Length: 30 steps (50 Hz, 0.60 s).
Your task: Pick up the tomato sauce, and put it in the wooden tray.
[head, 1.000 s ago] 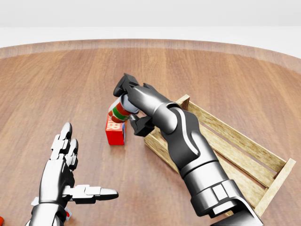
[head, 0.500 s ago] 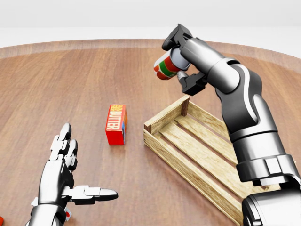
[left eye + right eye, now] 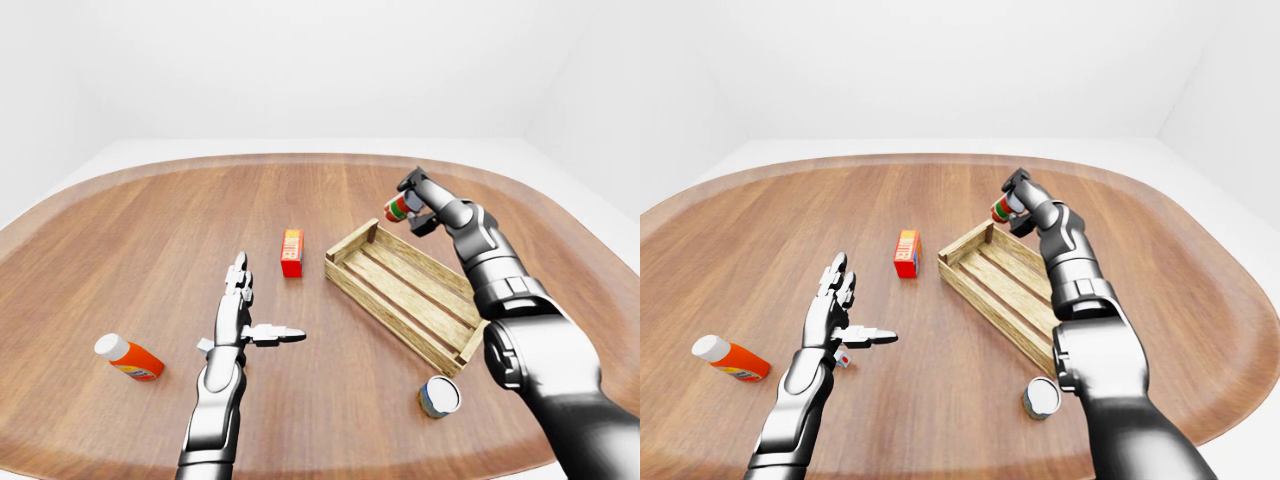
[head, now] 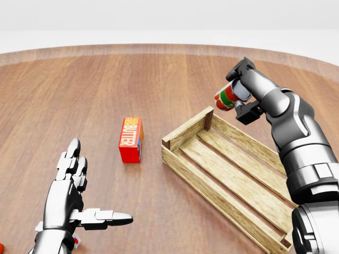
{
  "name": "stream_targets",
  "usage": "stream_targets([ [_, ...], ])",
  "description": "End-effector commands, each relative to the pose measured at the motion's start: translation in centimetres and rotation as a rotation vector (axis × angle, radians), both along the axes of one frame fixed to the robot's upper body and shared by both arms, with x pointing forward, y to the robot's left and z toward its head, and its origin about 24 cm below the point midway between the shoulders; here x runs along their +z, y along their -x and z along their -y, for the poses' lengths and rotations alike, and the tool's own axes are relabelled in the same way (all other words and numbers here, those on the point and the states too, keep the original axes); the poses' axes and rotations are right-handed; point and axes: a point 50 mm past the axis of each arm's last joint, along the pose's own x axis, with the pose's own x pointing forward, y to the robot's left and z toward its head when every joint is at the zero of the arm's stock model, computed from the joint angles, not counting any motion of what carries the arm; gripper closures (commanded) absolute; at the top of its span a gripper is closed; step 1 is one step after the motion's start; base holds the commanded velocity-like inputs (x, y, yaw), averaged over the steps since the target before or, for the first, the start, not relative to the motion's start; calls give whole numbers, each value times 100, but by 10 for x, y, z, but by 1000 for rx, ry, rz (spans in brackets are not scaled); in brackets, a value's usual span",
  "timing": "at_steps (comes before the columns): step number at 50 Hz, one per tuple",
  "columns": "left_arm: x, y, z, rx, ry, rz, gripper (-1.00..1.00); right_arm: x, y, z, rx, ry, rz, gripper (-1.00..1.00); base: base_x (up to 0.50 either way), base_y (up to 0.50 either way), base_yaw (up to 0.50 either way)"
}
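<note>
The tomato sauce [image 4: 226, 99] is a small can with a red, green and white label. My right hand [image 4: 237, 96] is shut on it and holds it tilted in the air, just above and right of the upper-left end of the wooden tray [image 4: 183, 134]. The tray is a slatted crate lying aslant on the round wooden table; nothing shows inside it. My left hand [image 4: 98, 182] is open and empty, low over the table at the head view's lower left.
A red butter box [image 4: 131, 139] lies left of the tray. An orange bottle with a white cap [image 3: 128, 357] lies at the lower left. A tin can [image 3: 440, 396] lies on its side below the tray's lower-right end. A small red-and-white item [image 3: 843, 358] sits by my left hand.
My right hand lifted the can from beside the butter box, swung it up and to the right, and now holds it lower, by the tray's upper-left end. The left hand has not moved.
</note>
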Motion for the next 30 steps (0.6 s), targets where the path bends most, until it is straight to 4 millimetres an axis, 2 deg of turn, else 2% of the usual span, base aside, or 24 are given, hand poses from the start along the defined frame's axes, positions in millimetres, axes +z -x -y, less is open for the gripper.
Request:
stream_targets([
  [1, -1, -1, 0, 0, 1, -3, -100, -15, 1, 13, -49, 115, -75, 100, 0, 0, 0],
  [6, -1, -1, 0, 0, -2, -3, -100, -19, 1, 15, -57, 128, -100, 100, 0, 0, 0],
  [17, 0, -1, -1, 1, -2, -3, -100, -49, 10, 20, -90, 175, -207, 100, 0, 0, 0],
  [24, 0, -1, 0, 0, -2, -3, -100, -46, 10, 23, -91, 191, -212, 100, 0, 0, 0],
  [30, 0, 0, 0, 1, -2, -3, -100, -63, 17, 25, -74, 223, -287, 100, 0, 0, 0],
])
